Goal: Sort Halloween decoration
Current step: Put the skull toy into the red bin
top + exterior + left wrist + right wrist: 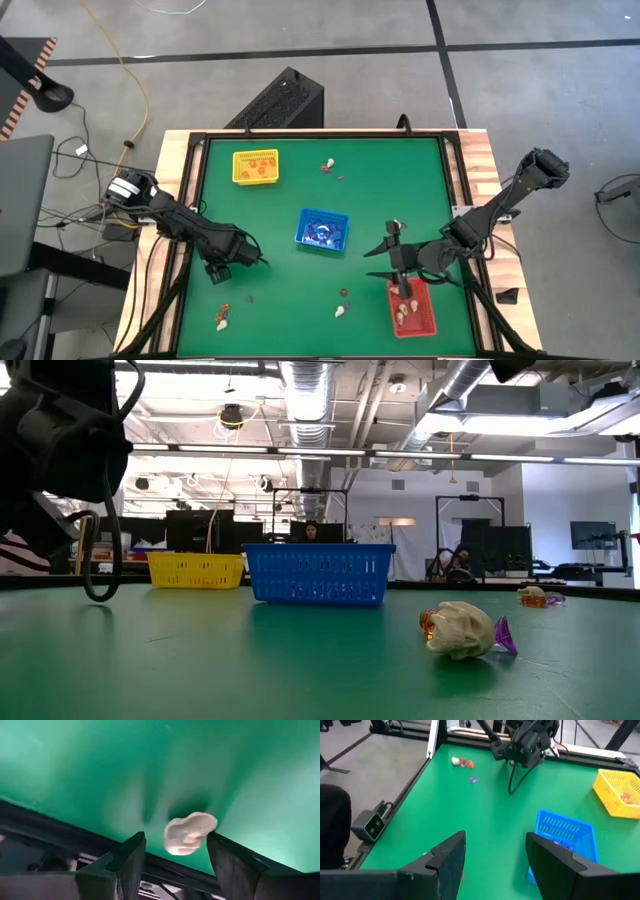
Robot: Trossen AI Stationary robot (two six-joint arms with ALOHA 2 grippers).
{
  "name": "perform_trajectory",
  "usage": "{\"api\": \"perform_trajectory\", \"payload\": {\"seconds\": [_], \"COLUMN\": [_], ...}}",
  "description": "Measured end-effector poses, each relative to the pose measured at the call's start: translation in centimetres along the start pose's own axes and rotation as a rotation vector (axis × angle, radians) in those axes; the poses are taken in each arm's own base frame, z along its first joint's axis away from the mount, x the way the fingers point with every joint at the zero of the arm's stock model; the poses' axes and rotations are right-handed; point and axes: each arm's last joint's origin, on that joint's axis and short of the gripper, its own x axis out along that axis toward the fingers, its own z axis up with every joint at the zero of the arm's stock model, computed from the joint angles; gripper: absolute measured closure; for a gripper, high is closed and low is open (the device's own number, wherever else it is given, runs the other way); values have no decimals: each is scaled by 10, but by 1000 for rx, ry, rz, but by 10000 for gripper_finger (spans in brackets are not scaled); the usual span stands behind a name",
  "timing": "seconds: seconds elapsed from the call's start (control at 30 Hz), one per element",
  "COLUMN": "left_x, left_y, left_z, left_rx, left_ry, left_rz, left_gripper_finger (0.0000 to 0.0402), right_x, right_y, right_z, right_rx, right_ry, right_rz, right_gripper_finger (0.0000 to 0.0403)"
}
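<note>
My left gripper [225,268] is open near the table's left side. In the left wrist view a cream-white trinket [189,834] shows between its fingers, close beside one finger [227,860]. A cream and orange cluster [223,318] lies toward the near edge from it. My right gripper [400,268] is open at the far end of the red tray [428,322], which holds cream trinkets [404,310]. More trinkets lie loose: a cream one [340,310] with a dark one [345,293], and a pair [327,165] near the far edge. My left gripper's fingers stand open on either side of the cream-white trinket. It sits right against the inner side of one finger, but I cannot tell whether they touch or whether the trinket lies on the table.
The yellow tray [255,166] with orange pieces stands at the far left, and the blue tray [322,229] with dark pieces at the middle. The green mat has a black frame [190,200]. In the low view a cream trinket [460,630] lies before the blue tray [318,573].
</note>
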Motion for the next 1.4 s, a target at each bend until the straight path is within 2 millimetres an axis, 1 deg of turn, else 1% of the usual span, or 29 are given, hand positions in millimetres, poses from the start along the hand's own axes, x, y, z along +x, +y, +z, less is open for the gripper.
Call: {"api": "perform_trajectory", "payload": {"seconds": [0.2, 0.37, 0.67, 1.07, 1.17, 1.23, 1.3, 1.4], "left_x": [0, 0, -1, -3, -8, -14, -22, -36], "left_y": [-4, -3, -8, -9, -14, -18, -23, -34], "left_z": [4, 4, 8, 9, 11, 13, 16, 21], "left_rx": [65, 76, 133, 134, 154, 170, 183, 211], "left_ry": [-50, -53, -98, -95, -126, -163, -206, -296], "left_rz": [-29, -29, -67, -85, -96, -111, -135, -195], "left_gripper_finger": [197, 204, 250, 325, 325, 314, 303, 298], "right_x": [0, 0, 0, -1, -1, -1, -1, -1], "right_y": [0, 0, 0, 2, 3, 3, 3, 3], "right_z": [-1, -1, 0, 2, 2, 2, 2, 0], "right_rx": [4, 20, 48, 61, 57, 57, 57, 51], "right_ry": [8, 8, 4, -23, -23, -23, -23, -8], "right_rz": [-1, 1, 2, 16, 20, 18, 18, 17], "right_gripper_finger": [164, 164, 164, 164, 164, 164, 164, 164]}}
